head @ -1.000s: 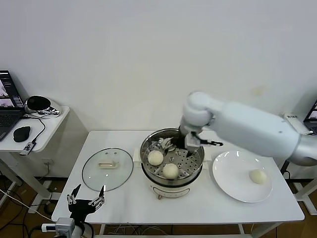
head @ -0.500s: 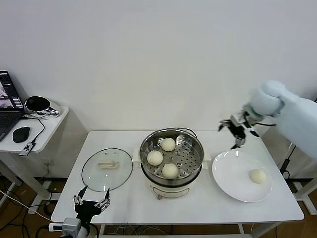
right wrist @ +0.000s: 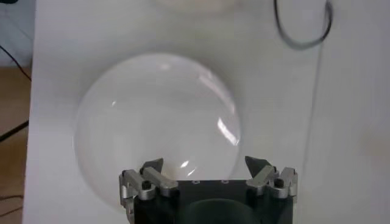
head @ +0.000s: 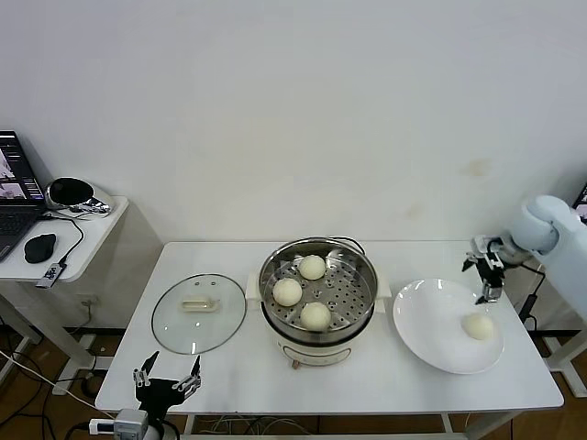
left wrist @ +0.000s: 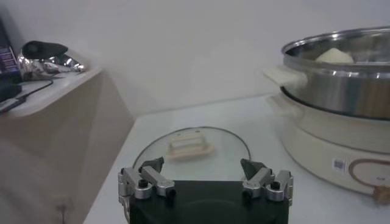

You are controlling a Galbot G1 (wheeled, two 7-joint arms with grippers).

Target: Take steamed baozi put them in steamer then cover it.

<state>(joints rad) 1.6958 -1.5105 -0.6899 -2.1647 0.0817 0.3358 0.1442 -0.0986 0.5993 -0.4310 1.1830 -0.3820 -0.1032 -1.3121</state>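
Right gripper [head: 486, 272] spread, empty, above far right edge of plate [head: 431, 339]; one bun [head: 477, 325] lies on plate. Three buns [head: 312, 267] sit in steamer [head: 317, 295] at table [head: 229, 376] centre. Lid [head: 199, 313] lies flat left of steamer. Left gripper [head: 167, 378] spread, raised at table's front-left edge.

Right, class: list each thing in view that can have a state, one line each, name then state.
Steamer: uncovered, three baozi on its tray.
Baozi in steamer: three, resting apart.
Last baozi: on the plate, not gripped.
Plate: holds one baozi.
Cover: off, flat on the table left of the steamer.
Right gripper: open, empty, above the plate's far edge.
Left gripper: open, empty, at the table's front edge.
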